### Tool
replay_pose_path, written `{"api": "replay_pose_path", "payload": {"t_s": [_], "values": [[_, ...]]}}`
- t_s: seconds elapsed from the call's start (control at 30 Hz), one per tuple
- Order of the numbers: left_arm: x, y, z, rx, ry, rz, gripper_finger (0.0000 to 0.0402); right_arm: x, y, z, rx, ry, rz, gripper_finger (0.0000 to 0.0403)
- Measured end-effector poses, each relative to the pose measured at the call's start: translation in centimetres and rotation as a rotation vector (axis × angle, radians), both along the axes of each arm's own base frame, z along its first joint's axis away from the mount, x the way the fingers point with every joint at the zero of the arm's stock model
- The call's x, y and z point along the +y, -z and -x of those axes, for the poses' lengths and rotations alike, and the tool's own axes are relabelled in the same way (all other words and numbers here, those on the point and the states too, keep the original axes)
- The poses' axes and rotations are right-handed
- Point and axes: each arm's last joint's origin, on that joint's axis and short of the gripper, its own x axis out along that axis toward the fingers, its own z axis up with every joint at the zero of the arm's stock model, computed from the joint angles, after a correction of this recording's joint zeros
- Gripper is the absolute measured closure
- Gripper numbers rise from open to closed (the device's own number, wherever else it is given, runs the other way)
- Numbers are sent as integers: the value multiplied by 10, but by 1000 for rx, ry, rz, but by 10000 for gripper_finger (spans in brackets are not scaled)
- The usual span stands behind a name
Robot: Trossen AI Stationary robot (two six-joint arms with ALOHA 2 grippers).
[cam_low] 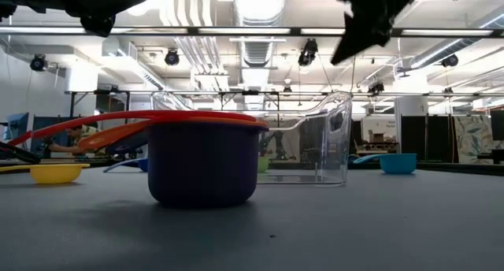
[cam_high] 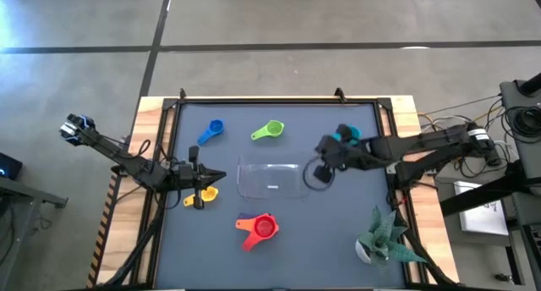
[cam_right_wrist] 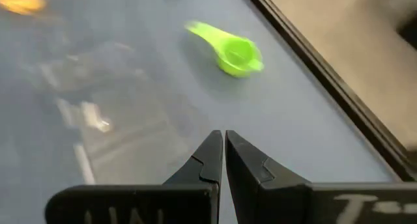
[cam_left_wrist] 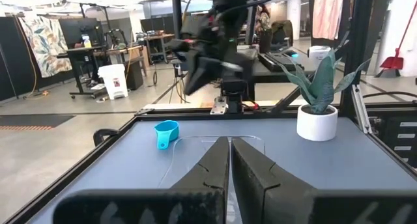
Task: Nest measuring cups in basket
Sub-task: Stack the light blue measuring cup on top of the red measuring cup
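Note:
The clear basket [cam_high: 270, 179] [cam_low: 327, 137] lies on its base mid-table. The cups sit around it on the table: dark blue [cam_high: 211, 130], green [cam_high: 270, 130] [cam_right_wrist: 234, 51], light blue [cam_high: 345, 136] [cam_left_wrist: 166, 131], yellow [cam_high: 205, 192] [cam_low: 55, 172]. Red and orange cups [cam_high: 258, 227] are stacked near the near edge, and the low view shows them on a purple cup [cam_low: 201, 165]. My left gripper [cam_high: 220, 176] [cam_left_wrist: 229, 160] is shut and raised beside the yellow cup, left of the basket. My right gripper [cam_high: 323, 149] [cam_right_wrist: 223, 149] is shut and raised off the basket's right end, close to the light blue cup.
A potted green plant [cam_high: 385, 236] [cam_left_wrist: 319, 100] stands at the table's near right corner. A raised dark frame [cam_high: 279, 100] edges the table. Open tabletop lies between the basket and the near edge, on both sides of the stacked cups.

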Motion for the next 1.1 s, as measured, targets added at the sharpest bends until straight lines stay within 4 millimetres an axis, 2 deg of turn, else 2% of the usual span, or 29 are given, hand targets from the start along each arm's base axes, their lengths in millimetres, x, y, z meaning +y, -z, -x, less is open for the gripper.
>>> {"api": "replay_pose_path", "payload": {"t_s": [0.17,0.33,0.5,0.67,0.8,0.93,1.1], "values": [[0,0,0,-3,0,20,402,-39,13,19,205,106,-118,394],[0,0,0,-3,0,20,402,-66,30,29,301,128,-281,386],[0,0,0,-4,0,26,402,-79,49,34,398,92,-270,337],[0,1,0,3,0,22,402,-91,66,37,464,128,-289,266],[0,1,0,8,0,19,402,-97,83,40,531,160,-315,224],[0,2,0,10,-2,18,402,-102,96,45,577,182,-332,203],[0,2,0,12,-5,17,402,-107,104,50,593,198,-341,200]]}}
